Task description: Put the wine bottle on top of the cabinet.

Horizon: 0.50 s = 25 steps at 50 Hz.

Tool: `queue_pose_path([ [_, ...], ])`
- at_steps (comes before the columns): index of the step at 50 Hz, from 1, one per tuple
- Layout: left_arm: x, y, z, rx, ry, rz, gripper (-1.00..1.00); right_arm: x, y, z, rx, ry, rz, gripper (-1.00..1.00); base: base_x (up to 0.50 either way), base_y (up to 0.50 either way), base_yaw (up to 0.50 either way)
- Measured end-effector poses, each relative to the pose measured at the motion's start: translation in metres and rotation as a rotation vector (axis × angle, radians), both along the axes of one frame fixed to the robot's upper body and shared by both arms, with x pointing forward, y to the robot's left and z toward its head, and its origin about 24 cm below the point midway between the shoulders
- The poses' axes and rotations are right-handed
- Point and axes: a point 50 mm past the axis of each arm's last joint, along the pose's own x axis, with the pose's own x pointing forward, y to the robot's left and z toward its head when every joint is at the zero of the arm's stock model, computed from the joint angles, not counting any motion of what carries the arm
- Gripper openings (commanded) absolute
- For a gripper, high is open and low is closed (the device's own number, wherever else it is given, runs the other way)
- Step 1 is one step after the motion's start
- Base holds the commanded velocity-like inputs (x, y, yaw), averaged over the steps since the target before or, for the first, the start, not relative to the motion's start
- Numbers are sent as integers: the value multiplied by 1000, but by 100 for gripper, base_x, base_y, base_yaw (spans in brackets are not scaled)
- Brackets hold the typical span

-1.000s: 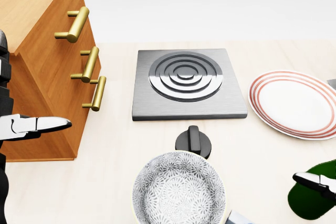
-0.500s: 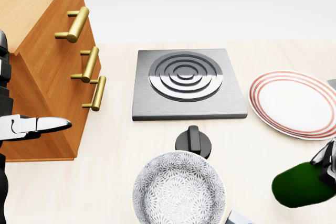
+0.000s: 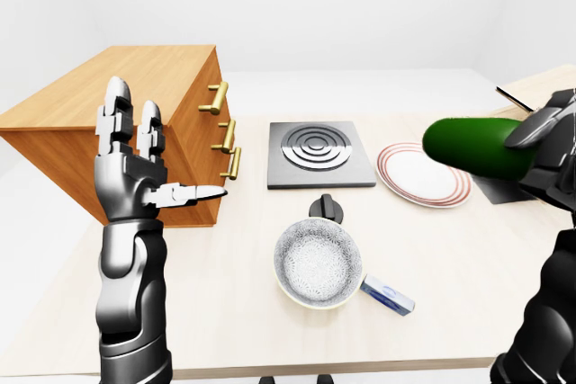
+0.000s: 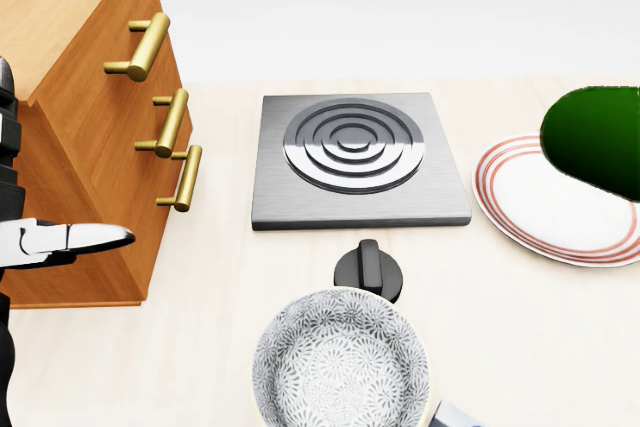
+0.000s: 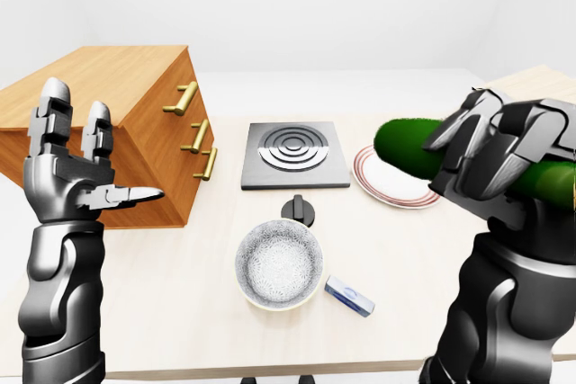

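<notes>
The dark green wine bottle (image 5: 409,150) lies nearly level in the air above the striped plate, its rounded base pointing left; it also shows at the right edge of the head view (image 4: 598,137). My right hand (image 5: 486,155) is shut round its body. The wooden cabinet (image 3: 135,105) with brass drawer handles stands at the left, its flat top bare. My left hand (image 3: 148,173) is open, fingers upright, held beside the cabinet's drawer face and holding nothing.
A steel hob plate (image 4: 355,157) lies mid-table with a black knob (image 4: 369,269) below it. A patterned bowl (image 4: 340,362) sits near the bottom edge, a small blue-white packet (image 5: 349,295) to its right. A red-striped plate (image 4: 545,202) lies under the bottle.
My right hand has lifted the bottle from low at the bottom right up to above the plate. The left hand and the camera have not moved.
</notes>
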Motion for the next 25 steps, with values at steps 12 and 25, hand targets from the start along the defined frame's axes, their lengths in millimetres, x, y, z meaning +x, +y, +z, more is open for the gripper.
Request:
queue_pose_path([
  [12,0,0,0,-5,0,-4,100,-3,22,29,19,-178,98,-100,0,0,0],
  [25,-1,-6,1,14,-4,-1,100,0,42,39,71,-239,203,-100,0,0,0],
])
